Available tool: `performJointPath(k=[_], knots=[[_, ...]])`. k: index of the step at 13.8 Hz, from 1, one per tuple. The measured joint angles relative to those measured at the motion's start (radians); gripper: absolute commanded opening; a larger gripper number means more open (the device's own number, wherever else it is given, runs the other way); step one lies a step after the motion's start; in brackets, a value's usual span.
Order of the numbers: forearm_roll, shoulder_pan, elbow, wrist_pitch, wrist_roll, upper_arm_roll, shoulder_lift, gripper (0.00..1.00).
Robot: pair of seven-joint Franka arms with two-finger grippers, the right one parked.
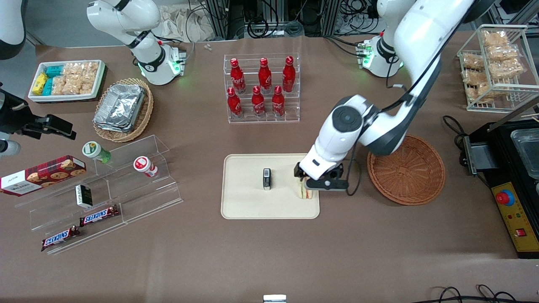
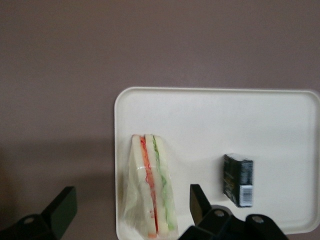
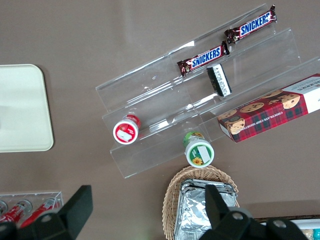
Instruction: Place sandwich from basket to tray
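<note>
The sandwich (image 1: 306, 192) (image 2: 150, 192), a wrapped white wedge with red and green layers, rests on the cream tray (image 1: 252, 204) (image 2: 210, 125), right at the tray's edge nearest the basket. The reddish-brown wicker basket (image 1: 406, 170) sits beside the tray toward the working arm's end and holds nothing. My left gripper (image 1: 315, 182) (image 2: 131, 200) hovers well above the sandwich and is open. Its fingers (image 2: 197, 199) stand wide apart, clear of the wrap. A small black box (image 1: 267, 179) (image 2: 238, 179) stands in the tray's middle.
A clear rack of red cola bottles (image 1: 262, 88) stands farther from the front camera than the tray. Acrylic shelves with snacks (image 1: 105, 185) and a tan basket of foil containers (image 1: 124, 109) lie toward the parked arm's end. A black machine (image 1: 513, 181) and a wire snack rack (image 1: 497, 63) flank the basket.
</note>
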Motion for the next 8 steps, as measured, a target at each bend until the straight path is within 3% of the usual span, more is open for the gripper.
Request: performJointPath(k=[4, 6, 8], knots=[[-0.158, 0.012, 0.009, -0.257, 0.054, 0.029, -0.237, 1.0], [-0.257, 0.004, 0.037, -0.432, 0.191, 0.128, -0.338, 1.0], [-0.312, -0.001, 0.085, -0.601, 0.349, 0.266, -0.414, 1.0]])
